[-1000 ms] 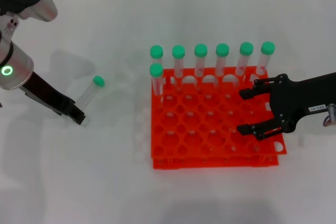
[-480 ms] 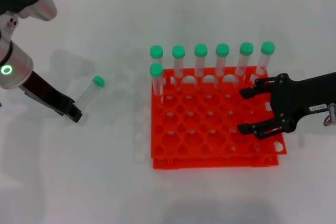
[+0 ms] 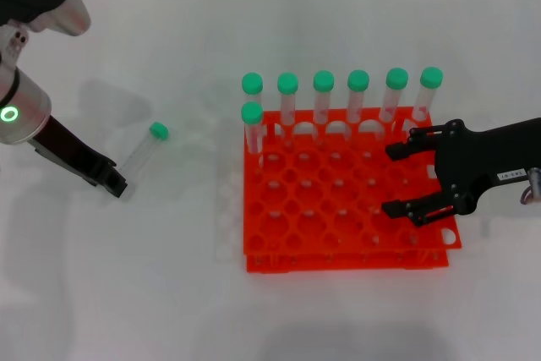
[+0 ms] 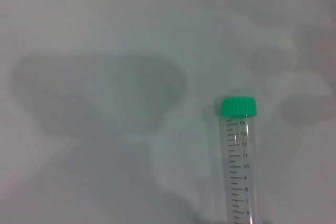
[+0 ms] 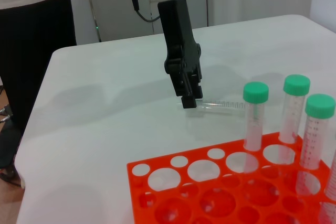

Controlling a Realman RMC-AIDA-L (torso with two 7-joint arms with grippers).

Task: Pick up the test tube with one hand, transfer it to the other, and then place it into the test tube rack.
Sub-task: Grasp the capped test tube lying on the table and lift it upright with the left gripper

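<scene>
Head view: the test tube [image 3: 142, 150] lies flat on the white table [image 3: 169, 293], well to the 9 o'clock side of the orange rack [image 3: 347, 209]. Its long axis runs from the green cap at about 1 o'clock down to the clear bottom end at about 7 o'clock. The left claw [image 3: 114, 183] sits low at that bottom end, so the tube stretches away from its tip toward 1 o'clock. This arm is plainly the nearer one. Whether its fingers are parted or pressed together cannot be told here. The right claw [image 3: 404, 179], the one with the white label, hovers over the 3 o'clock part of the rack with its two fingers spread wide and nothing between them. Seven capped tubes [image 3: 359, 99] already stand along the rack's far rows.

Left wrist view: the tube [image 4: 239, 166] lies across the camera's view, cap toward the top, graduated wall running back under the lens. No fingers show. The tube lies square to the claw's downward reach, so the pick-up probably turns on closing across the wall, not along it.

Right wrist view: across the rack [image 5: 220, 192] the left claw [image 5: 190, 99] stands nearly upright with its tip at the table, right at one end of the lying tube [image 5: 220, 107]. Whether it grips or only touches cannot be told.
</scene>
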